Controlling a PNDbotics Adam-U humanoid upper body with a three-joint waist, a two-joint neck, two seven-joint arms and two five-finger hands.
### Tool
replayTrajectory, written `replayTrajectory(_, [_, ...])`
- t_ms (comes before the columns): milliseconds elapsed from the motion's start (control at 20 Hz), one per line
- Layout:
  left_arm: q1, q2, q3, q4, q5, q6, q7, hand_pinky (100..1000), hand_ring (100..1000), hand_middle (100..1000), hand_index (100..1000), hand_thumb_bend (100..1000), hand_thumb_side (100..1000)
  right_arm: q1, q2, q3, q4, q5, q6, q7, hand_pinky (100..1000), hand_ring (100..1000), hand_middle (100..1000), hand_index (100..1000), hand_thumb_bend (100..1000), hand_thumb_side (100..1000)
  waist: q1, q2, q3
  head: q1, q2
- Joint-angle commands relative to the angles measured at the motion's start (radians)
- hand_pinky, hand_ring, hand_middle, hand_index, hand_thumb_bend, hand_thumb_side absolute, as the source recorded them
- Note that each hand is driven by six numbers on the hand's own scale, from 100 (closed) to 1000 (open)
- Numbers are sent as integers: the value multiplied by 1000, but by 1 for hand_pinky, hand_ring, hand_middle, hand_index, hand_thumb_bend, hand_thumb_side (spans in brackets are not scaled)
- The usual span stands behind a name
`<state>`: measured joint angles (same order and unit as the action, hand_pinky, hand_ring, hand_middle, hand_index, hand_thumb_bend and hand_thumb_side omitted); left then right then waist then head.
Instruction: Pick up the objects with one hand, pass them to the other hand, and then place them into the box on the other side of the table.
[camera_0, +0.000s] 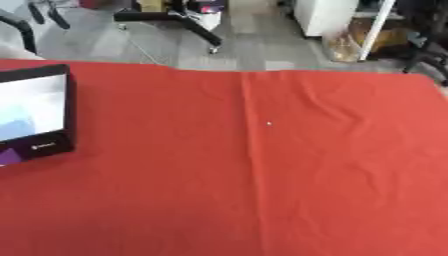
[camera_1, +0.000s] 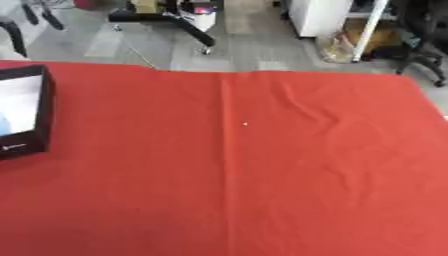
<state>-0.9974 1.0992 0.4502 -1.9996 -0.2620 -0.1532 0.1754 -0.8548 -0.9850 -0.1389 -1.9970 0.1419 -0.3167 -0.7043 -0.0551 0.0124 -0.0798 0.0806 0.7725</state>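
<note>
On the left side of the table sits a black box with a pale, whitish inside (camera_0: 33, 112). Its dark walls stand up around the light bottom, and a small pale mark shows on the near wall. Part of the box runs off the left edge of both views. Something bluish lies in its near left corner, and a bit of purple shows on the box's near wall at the picture's edge; what these are cannot be told.

A big red cloth with soft wrinkles (camera_0: 262, 200) covers the whole table. One long fold runs down the middle of it, from the far edge toward the near edge. A tiny white speck (camera_0: 269, 123) lies on the cloth just beside that fold.

Neither robot hand shows in either view, so how its fingers are, and whether they hold anything, cannot be told.

Past the far edge of the table is a grey floor (camera_1: 262, 47).
</note>
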Motion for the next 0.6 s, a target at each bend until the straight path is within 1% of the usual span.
replayTrajectory(50, [-19,13,4,0,-20,3,16,364,244,297,566,926,302,-28,-39,-8,-3,-32,31,-6,650,404,365,457,409,120,-4,-28,-2,-5,-3])
replayTrajectory(100, [-17,13,-3,0,-11,-2,17,471,351,411,655,992,409,-32,-40,-9,-3,-34,38,-22,618,380,341,439,315,161,-3,-29,-3,1,-3])
replayTrajectory(150, [-15,16,-8,0,-5,-19,-6,473,377,453,679,1000,450,-34,-43,-10,-3,-29,46,-41,610,377,334,439,276,178,-3,-29,-3,5,-3])
replayTrajectory(200, [-19,15,-4,0,-8,-34,-33,463,375,455,675,974,421,-34,-47,-12,-3,-14,50,-52,619,388,338,450,309,171,-3,-29,-3,4,-3])
replayTrajectory(250, [-25,13,6,0,-24,-44,-55,450,377,461,673,891,378,-27,-53,-16,-3,12,52,-46,659,455,376,508,363,275,-2,-28,-2,-3,-3])
replayTrajectory(300, [-31,15,20,0,-59,-56,-63,461,401,485,679,859,377,-14,-57,-19,-3,33,48,-19,689,498,421,561,381,406,-2,-27,0,-13,-3])
replayTrajectory(350, [-34,18,32,0,-104,-70,-64,469,415,496,689,814,353,-2,-60,-23,-3,44,42,16,689,496,429,556,331,410,-2,-27,0,-22,-3])
replayTrajectory(400, [-34,24,43,0,-151,-84,-67,470,410,491,690,790,313,6,-62,-31,-3,49,39,50,674,464,397,516,296,324,-2,-26,0,-26,-3])
replayTrajectory(450, [-32,32,56,0,-203,-96,-76,468,397,475,688,783,285,7,-65,-40,-3,52,40,74,660,443,371,497,248,242,-2,-25,0,-33,-3])
replayTrajectory(500, [-30,37,64,0,-248,-105,-90,464,391,466,685,784,278,4,-67,-47,-3,57,46,87,654,435,360,492,220,218,-2,-25,-1,-39,-3])
replayTrajectory(550, [-30,38,68,0,-280,-110,-100,464,391,466,685,784,278,1,-68,-50,-3,61,52,93,654,435,360,492,220,218,-2,-25,-2,-42,-3])
replayTrajectory(600, [-32,39,72,0,-303,-110,-106,408,310,328,621,886,265,-2,-68,-48,-3,63,59,97,620,405,309,464,164,158,-2,-25,-1,-57,-3])
